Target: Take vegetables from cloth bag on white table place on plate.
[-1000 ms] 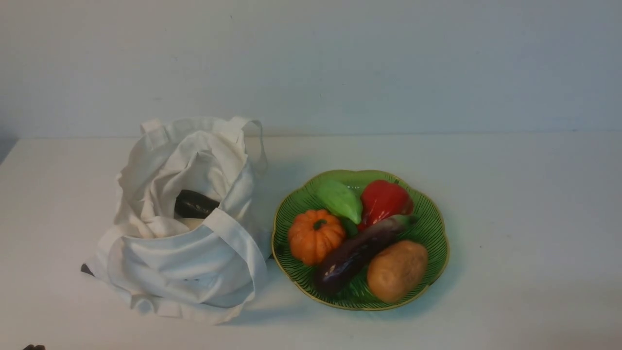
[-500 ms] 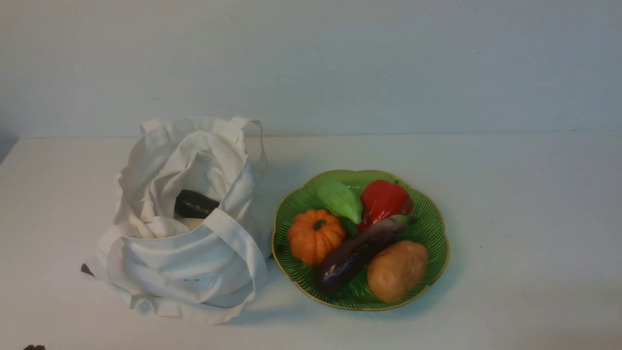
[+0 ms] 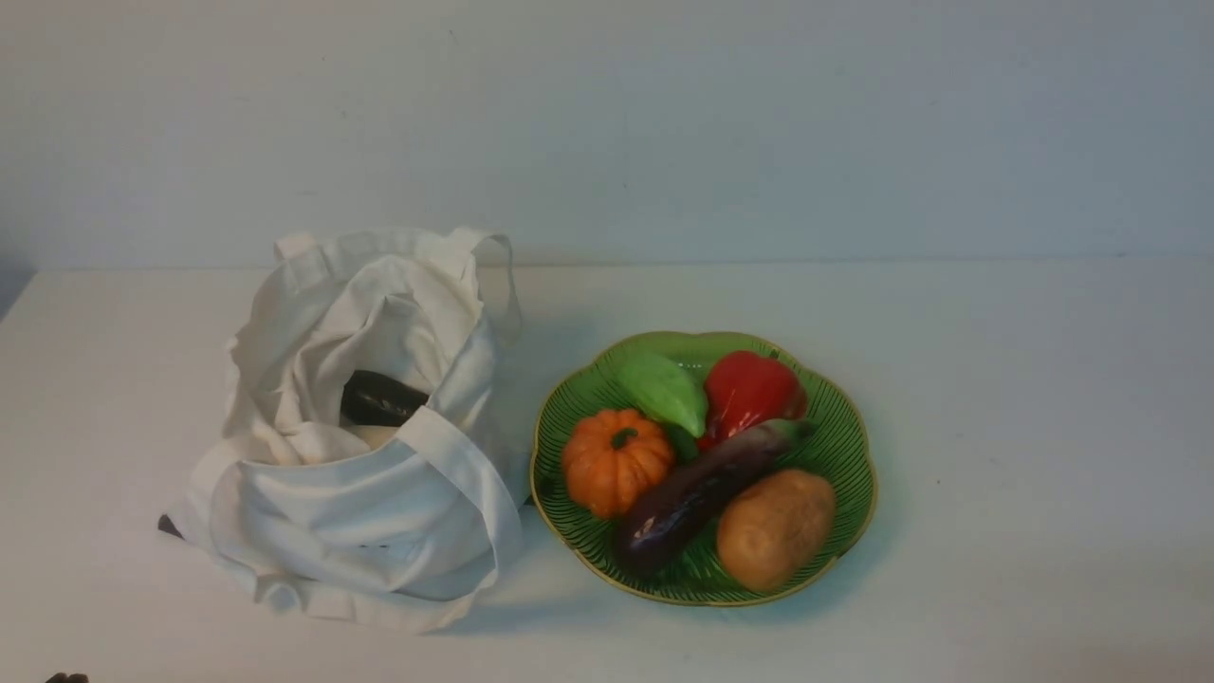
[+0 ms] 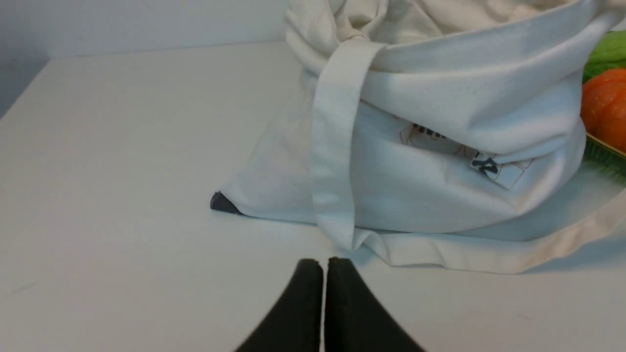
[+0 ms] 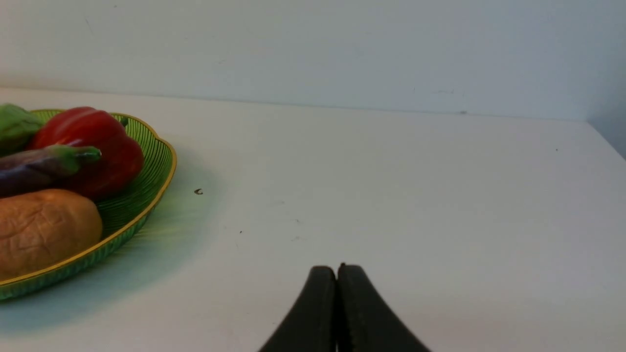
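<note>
Pale grey-white wall stands behind the broad plain white matte table (image 3: 996, 427), which fills the front view from edge to edge. On the left half sits the soft off-white fabric tote bag (image 3: 360, 512), slumped and open at the top, one wide strap handle (image 3: 465, 474) draped over its near side and another looped at the far edge. Inside its mouth a dark glossy object (image 3: 379, 398) shows, only partly visible among the folds. A small dark corner (image 3: 169, 525) pokes out at the bag's near left base.

Just right of the bag, almost touching it, lies the round green ribbed glass plate with a scalloped gold rim (image 3: 849, 432). On it are a long slim dark purple eggplant with a pale green stem end (image 3: 697, 493), lying diagonally across the middle; a small orange ribbed pumpkin (image 3: 616, 460) on the left; a light green pointed vegetable (image 3: 664, 391) at the far left; a glossy red bell pepper (image 3: 749, 391) at the far side; and a brown potato (image 3: 776, 527) at the near right, touching the eggplant.

The left gripper (image 4: 323, 266) hovers over the table just near of the bag, its black fingers pressed together and holding nothing. The right gripper (image 5: 337, 272) hovers over bare table well right of the plate, fingers likewise together and empty.
</note>
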`<action>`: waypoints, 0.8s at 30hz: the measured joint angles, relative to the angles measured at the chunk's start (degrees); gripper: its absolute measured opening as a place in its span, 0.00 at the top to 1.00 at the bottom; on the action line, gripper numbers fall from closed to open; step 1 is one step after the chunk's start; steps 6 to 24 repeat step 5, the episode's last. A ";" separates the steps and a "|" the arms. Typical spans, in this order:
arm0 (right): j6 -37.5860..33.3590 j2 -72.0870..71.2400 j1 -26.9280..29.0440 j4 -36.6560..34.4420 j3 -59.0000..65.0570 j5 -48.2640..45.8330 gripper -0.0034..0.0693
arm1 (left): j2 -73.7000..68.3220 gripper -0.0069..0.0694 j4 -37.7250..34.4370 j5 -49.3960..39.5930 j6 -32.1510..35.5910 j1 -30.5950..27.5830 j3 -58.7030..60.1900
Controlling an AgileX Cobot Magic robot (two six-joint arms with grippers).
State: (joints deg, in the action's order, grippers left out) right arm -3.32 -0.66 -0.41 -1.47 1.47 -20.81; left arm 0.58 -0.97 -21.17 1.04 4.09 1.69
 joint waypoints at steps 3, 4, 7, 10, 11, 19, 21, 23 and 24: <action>0.00 0.00 0.00 0.00 0.00 0.00 0.97 | 0.00 0.92 0.00 0.00 0.00 0.00 0.00; 0.00 0.00 0.00 0.00 0.00 0.00 0.97 | 0.00 0.92 0.00 0.00 0.00 0.00 0.00; 0.00 0.00 0.00 0.00 0.00 0.00 0.97 | 0.00 0.92 0.00 0.00 0.00 0.00 0.00; 0.00 0.00 0.00 0.00 0.00 0.00 0.97 | 0.00 0.92 0.00 0.00 0.00 0.00 0.00; 0.00 0.00 0.00 0.00 0.00 0.00 0.97 | 0.00 0.92 0.00 0.00 0.00 0.00 0.00; 0.00 0.00 0.00 0.00 0.00 0.00 0.97 | 0.00 0.92 0.00 0.00 0.00 0.00 0.00; 0.00 0.00 0.00 0.00 0.00 0.00 0.97 | 0.00 0.92 0.00 0.00 0.00 0.00 0.00; 0.00 0.00 0.00 0.00 0.00 0.00 0.97 | 0.00 0.92 0.00 0.00 0.00 0.00 0.00; 0.00 0.00 0.00 0.00 0.00 0.00 0.97 | 0.00 0.92 0.00 0.00 0.00 0.00 0.00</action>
